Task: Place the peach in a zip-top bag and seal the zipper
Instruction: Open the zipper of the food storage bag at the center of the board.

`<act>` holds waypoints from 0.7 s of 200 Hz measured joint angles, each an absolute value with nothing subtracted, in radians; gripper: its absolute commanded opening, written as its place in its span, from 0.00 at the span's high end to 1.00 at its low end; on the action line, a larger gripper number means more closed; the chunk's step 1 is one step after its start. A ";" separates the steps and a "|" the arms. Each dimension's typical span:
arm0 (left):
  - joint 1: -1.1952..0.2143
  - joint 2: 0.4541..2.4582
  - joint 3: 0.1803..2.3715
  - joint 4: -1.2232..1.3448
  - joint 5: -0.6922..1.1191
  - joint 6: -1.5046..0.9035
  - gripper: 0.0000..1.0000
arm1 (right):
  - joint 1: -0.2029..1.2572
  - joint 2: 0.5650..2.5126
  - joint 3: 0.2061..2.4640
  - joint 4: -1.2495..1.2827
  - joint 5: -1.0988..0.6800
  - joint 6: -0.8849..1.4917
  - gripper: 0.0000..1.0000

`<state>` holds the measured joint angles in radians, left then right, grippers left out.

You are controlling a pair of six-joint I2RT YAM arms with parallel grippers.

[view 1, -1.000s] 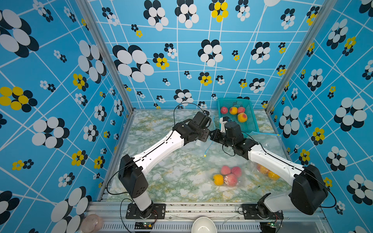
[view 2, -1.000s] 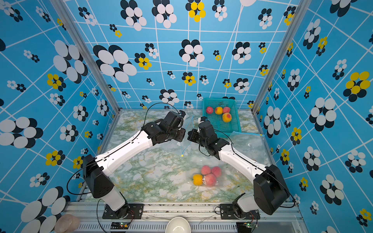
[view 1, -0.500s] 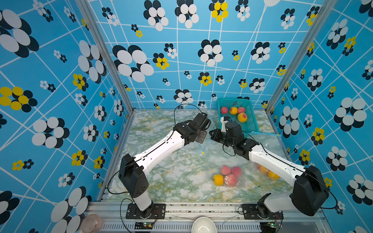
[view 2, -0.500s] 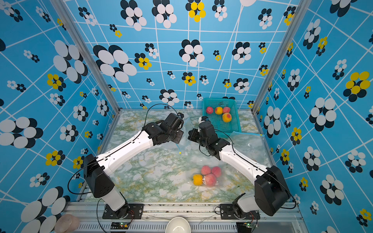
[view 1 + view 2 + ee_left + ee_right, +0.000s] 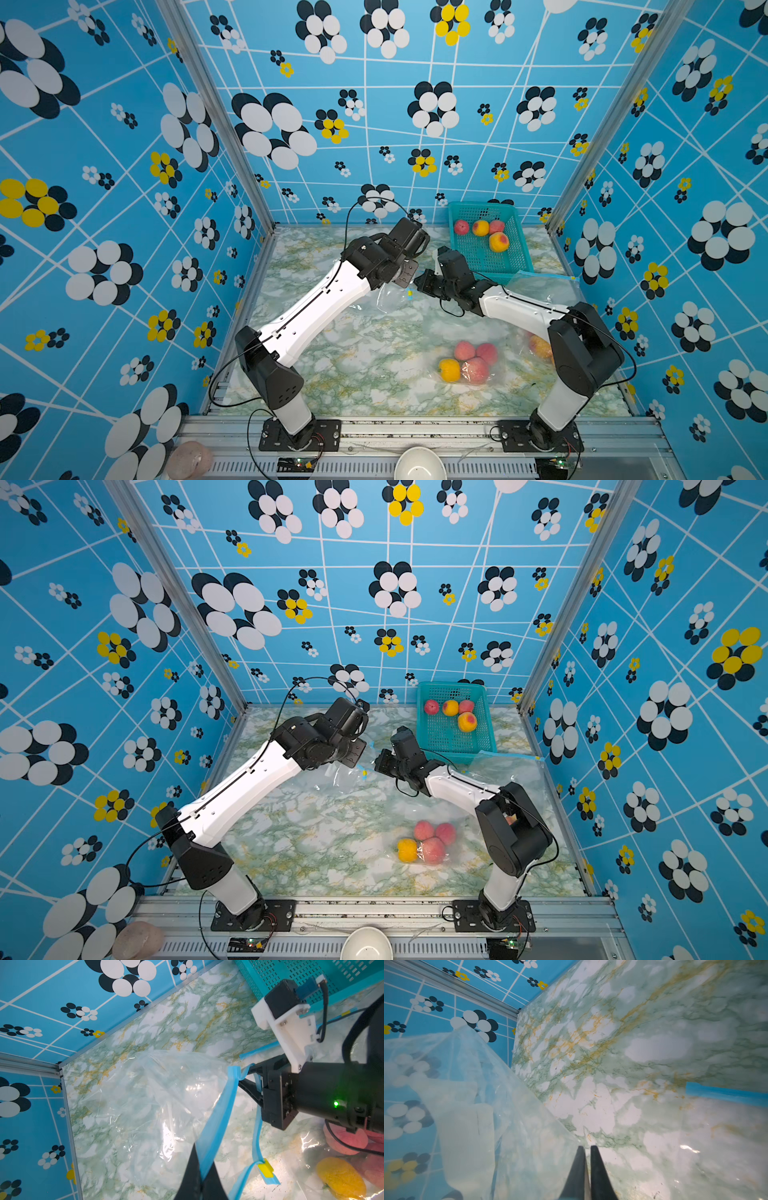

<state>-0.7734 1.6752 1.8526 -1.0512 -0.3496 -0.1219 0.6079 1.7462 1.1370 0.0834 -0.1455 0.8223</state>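
Observation:
A clear zip-top bag (image 5: 145,1093) with a blue zipper strip and a yellow slider (image 5: 265,1169) hangs just above the marble table between my two grippers. My left gripper (image 5: 202,1157) is shut on the blue strip. My right gripper (image 5: 244,1076) is just opening beside the strip, and its fingers (image 5: 593,1159) show only a sliver of gap. In both top views the grippers nearly meet over the bag (image 5: 388,299) at mid-table. Several peaches (image 5: 498,242) lie in the teal basket (image 5: 513,266) at the back right. No peach is in the held bag.
A bag of peaches (image 5: 469,363) lies front centre, and another bagged peach (image 5: 540,345) sits partly behind the right arm. The flat upper part of that peach's bag (image 5: 544,286) lies in front of the basket. Patterned walls close in three sides.
My left gripper has closed onto the bag's blue zipper strip. My right gripper's fingers have parted a hair. My left gripper has risen a little, and my right gripper has come down.

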 measured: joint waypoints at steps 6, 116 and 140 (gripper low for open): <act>-0.773 1.675 1.851 -1.061 -0.348 -0.121 0.95 | 0.608 1.753 1.144 0.088 -0.148 0.823 0.83; -0.675 1.857 1.726 -0.911 -0.083 -0.200 0.96 | 0.602 1.670 1.092 0.004 -0.193 0.744 0.43; -0.663 1.860 1.726 -0.883 -0.050 -0.214 0.96 | 0.567 1.606 1.088 -0.043 -0.192 0.719 0.41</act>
